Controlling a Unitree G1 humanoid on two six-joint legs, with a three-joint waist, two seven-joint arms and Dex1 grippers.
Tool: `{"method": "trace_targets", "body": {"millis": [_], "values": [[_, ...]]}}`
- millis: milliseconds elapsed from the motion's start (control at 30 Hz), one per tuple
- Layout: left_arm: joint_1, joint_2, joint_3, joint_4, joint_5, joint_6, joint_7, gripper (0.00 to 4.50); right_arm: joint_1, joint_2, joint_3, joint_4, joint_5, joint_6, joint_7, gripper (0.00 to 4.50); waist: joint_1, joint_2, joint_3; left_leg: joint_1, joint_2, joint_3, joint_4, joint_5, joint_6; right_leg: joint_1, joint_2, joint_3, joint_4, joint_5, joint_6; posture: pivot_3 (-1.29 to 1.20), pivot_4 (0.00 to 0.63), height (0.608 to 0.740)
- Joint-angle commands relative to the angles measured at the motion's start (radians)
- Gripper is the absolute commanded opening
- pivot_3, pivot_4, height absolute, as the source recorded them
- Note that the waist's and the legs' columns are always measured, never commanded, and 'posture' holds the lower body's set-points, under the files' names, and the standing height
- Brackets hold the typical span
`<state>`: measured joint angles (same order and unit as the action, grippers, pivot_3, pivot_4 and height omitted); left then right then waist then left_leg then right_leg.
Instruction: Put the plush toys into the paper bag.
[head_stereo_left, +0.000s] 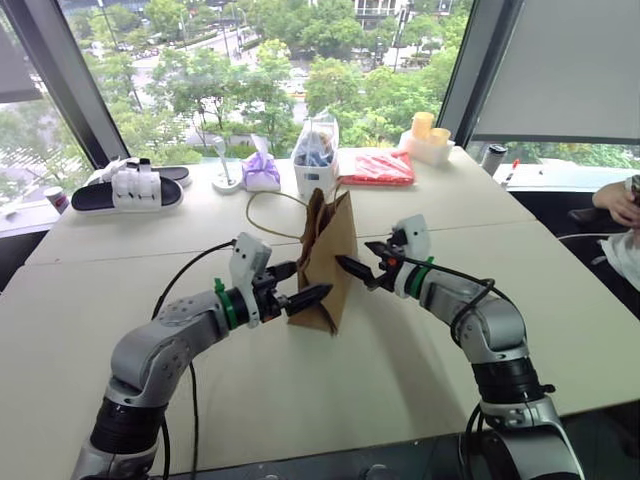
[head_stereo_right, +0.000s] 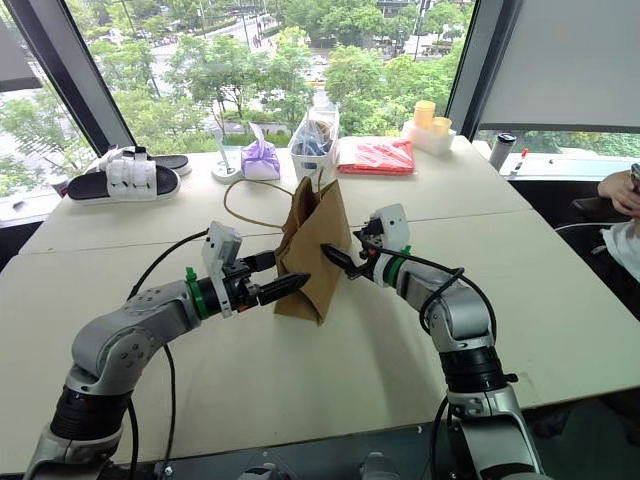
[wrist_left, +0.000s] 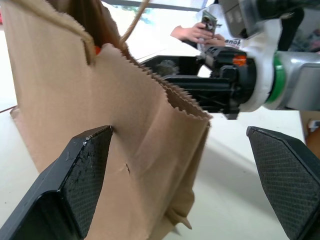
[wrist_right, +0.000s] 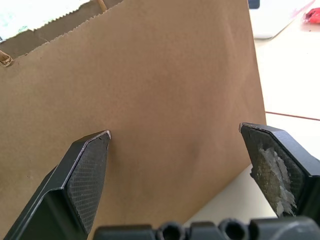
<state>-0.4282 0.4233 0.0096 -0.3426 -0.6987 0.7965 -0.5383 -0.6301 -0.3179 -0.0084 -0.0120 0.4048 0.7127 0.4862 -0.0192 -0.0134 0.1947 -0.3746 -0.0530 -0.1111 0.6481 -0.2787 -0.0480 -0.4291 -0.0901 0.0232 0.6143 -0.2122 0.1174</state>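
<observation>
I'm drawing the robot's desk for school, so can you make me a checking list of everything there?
Surface: pale table, two tops pushed together.
Job's things: brown paper bag upright mid-table, loop handle trailing behind it; a bit of orange peeks inside its mouth in the left wrist view; green toy nothing seen.
Clutter: black-and-white sandals, purple tied pouch, white tub with clear plastic bag, red packet, white tray with yellow cups.
Grippers: left gripper and right gripper flank the bag, jaws open, holding nothing.
Cables: black cable along each arm.
Surroundings: big windows, trees outside; a person's hand at the right edge.
</observation>
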Motion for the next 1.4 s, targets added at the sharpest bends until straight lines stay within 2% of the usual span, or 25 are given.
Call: {"method": "trace_targets", "body": {"millis": [33,67,300,533,633,867,967,1133,1333,1400], "values": [[0.004,-0.005,-0.005,-0.007,0.046,-0.034,0.024,4.46,-0.026,0.007,-0.004,-0.021,0.002,-0.019,0.009,3.95,0.001,0.000,0.000,0.000,0.000,0.000,0.000,0.000,0.000,0.000,0.000,0.000,0.000,0.000,0.000,0.00,0.150,0.740],[0.005,-0.010,-0.008,-0.003,0.061,-0.039,0.032,4.46,-0.027,0.008,-0.004,-0.021,0.002,-0.019,0.008,3.67,0.002,0.000,0.000,0.000,0.000,0.000,0.000,0.000,0.000,0.000,0.000,0.000,0.000,0.000,0.000,0.00,0.150,0.740],[-0.001,-0.051,-0.030,0.032,0.140,-0.063,0.079,4.46,-0.032,0.008,-0.003,-0.017,-0.001,-0.021,0.012,0.12,0.004,0.000,0.000,0.000,0.000,0.000,0.000,0.000,0.000,0.000,0.000,0.000,0.000,0.000,0.000,0.00,0.150,0.740],[-0.028,-0.116,-0.035,0.059,0.173,-0.064,0.133,4.46,-0.020,-0.012,-0.013,-0.042,0.000,0.004,0.011,0.05,0.004,0.000,0.000,0.000,0.000,0.000,0.000,0.000,0.000,0.000,0.000,0.000,0.000,0.000,0.000,0.00,0.150,0.740],[-0.041,-0.142,-0.036,0.081,0.201,-0.075,0.161,3.66,-0.013,-0.018,-0.011,-0.055,0.002,0.012,0.014,0.00,0.004,0.000,0.000,0.000,0.000,0.000,0.000,0.000,0.000,0.000,0.000,0.000,0.000,0.000,0.000,0.00,0.150,0.740],[-0.059,-0.173,-0.030,0.095,0.227,-0.077,0.177,0.15,-0.004,-0.022,-0.009,-0.078,0.006,0.028,0.018,0.00,0.004,0.000,0.000,0.000,0.000,0.000,0.000,0.000,0.000,0.000,0.000,0.000,0.000,0.000,0.000,0.00,0.150,0.740],[-0.060,-0.165,-0.023,0.089,0.223,-0.071,0.164,0.07,-0.004,-0.023,-0.012,-0.082,0.006,0.033,0.019,0.00,0.004,0.000,0.000,0.000,0.000,0.000,0.000,0.000,0.000,0.000,0.000,0.000,0.000,0.000,0.000,0.00,0.150,0.740],[-0.093,-0.105,0.021,0.109,0.173,-0.090,0.042,0.07,0.016,-0.075,-0.046,-0.110,0.027,0.048,0.055,0.00,0.005,0.000,0.000,0.000,0.000,0.000,0.000,0.000,0.000,0.000,0.000,0.000,0.000,0.000,0.000,0.00,0.150,0.740],[-0.189,0.038,0.057,0.227,0.064,-0.071,-0.234,0.07,0.089,-0.243,-0.164,-0.210,0.136,0.086,0.183,0.00,0.006,0.000,0.000,-0.001,0.000,0.000,0.001,0.000,0.000,0.000,0.000,-0.001,-0.001,0.000,0.000,0.00,0.150,0.740],[-0.241,0.093,0.034,0.307,0.054,-0.082,-0.377,0.07,0.110,-0.308,-0.240,-0.231,0.189,0.113,0.219,0.00,0.005,0.000,0.000,-0.001,0.000,0.000,0.001,0.000,0.000,0.001,0.000,-0.001,-0.001,0.000,0.000,0.00,0.150,0.740]]}}
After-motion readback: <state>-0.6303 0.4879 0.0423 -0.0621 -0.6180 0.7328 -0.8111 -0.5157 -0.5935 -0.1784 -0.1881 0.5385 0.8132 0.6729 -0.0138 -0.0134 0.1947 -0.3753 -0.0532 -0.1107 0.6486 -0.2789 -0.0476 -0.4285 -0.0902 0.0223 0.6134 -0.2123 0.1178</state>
